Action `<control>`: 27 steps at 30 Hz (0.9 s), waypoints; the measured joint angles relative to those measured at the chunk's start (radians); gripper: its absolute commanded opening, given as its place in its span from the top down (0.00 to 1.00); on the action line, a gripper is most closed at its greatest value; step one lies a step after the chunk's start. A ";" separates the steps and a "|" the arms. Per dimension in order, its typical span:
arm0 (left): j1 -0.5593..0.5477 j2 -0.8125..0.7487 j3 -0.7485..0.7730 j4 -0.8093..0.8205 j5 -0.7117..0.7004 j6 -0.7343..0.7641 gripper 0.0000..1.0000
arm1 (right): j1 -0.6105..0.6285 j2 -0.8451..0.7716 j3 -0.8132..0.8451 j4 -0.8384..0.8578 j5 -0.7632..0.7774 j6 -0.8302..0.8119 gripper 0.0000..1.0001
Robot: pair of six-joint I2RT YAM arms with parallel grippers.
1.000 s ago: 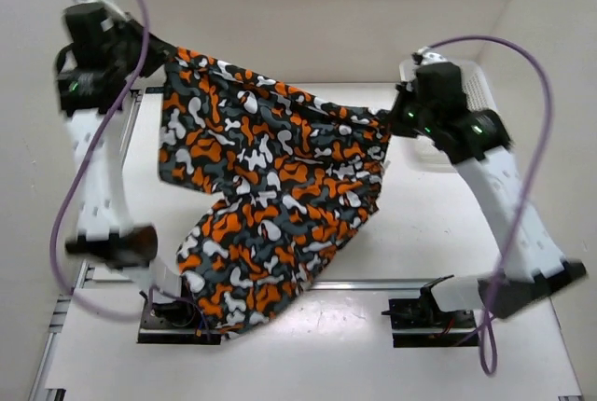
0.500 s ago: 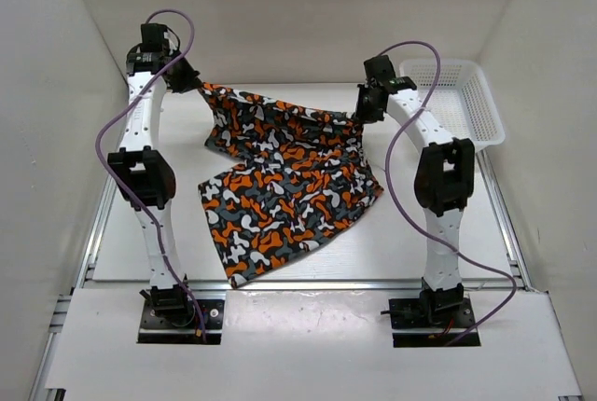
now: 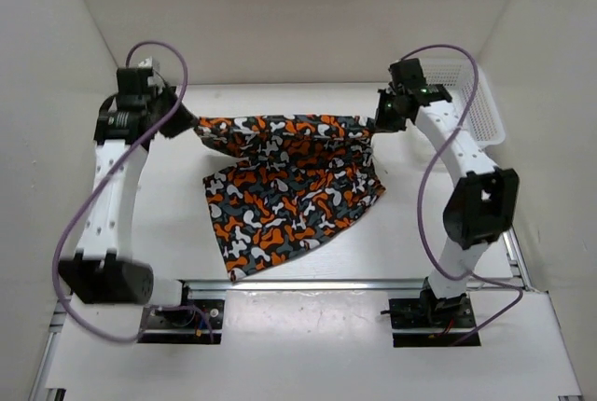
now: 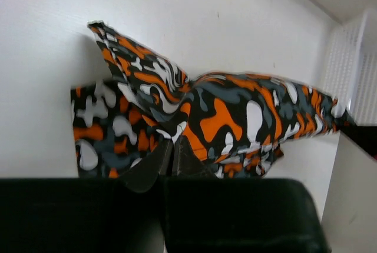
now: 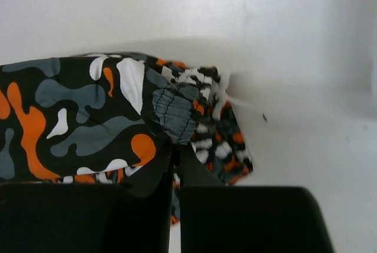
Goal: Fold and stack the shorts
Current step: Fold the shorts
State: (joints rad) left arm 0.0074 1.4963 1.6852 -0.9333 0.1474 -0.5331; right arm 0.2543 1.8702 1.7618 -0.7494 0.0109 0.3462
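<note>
Soft orange, white, grey and black camouflage-print shorts (image 3: 289, 191) mid-table, far edge lifted taut, left gripper (image 3: 189, 127) clenched on its left corner, right gripper (image 3: 376, 125) clenched on its right corner, white plastic mesh basket (image 3: 485, 107) far right.

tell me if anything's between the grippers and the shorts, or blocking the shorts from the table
Nothing visible. The left gripper and right gripper are each shut on a far corner of the shorts, whose near part lies on the table. The white mesh basket sits apart, far right.
</note>
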 measured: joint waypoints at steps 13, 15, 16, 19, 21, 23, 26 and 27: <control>-0.153 -0.577 -0.584 -0.119 -0.048 -0.133 0.90 | -0.007 -0.418 -0.458 -0.029 0.027 -0.004 1.00; -0.169 -0.624 -0.640 -0.152 -0.058 -0.160 0.90 | -0.001 -0.486 -0.523 -0.048 0.037 0.007 1.00; -0.172 -0.647 -0.665 -0.167 -0.060 -0.172 0.90 | 0.003 -0.517 -0.547 -0.062 0.040 0.015 1.00; -0.174 -0.697 -0.734 -0.203 -0.062 -0.202 0.90 | 0.018 -0.616 -0.633 -0.075 0.048 0.053 1.00; -0.176 -0.720 -0.782 -0.221 -0.060 -0.219 0.90 | 0.029 -0.683 -0.709 -0.089 0.056 0.095 1.00; -0.188 -0.730 -0.814 -0.241 -0.055 -0.233 0.81 | 0.035 -0.733 -0.780 -0.098 0.062 0.135 0.74; -0.204 -0.730 -0.825 -0.259 -0.042 -0.235 0.37 | 0.037 -0.766 -0.861 -0.134 0.076 0.193 0.19; -0.207 -0.726 -0.824 -0.263 -0.035 -0.233 0.31 | 0.037 -0.765 -0.874 -0.145 0.084 0.199 0.16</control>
State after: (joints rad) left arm -0.1993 0.7708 0.8608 -1.1961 0.1127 -0.7666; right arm 0.2913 1.1053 0.8875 -0.8940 0.0952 0.5449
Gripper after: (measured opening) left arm 0.558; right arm 0.741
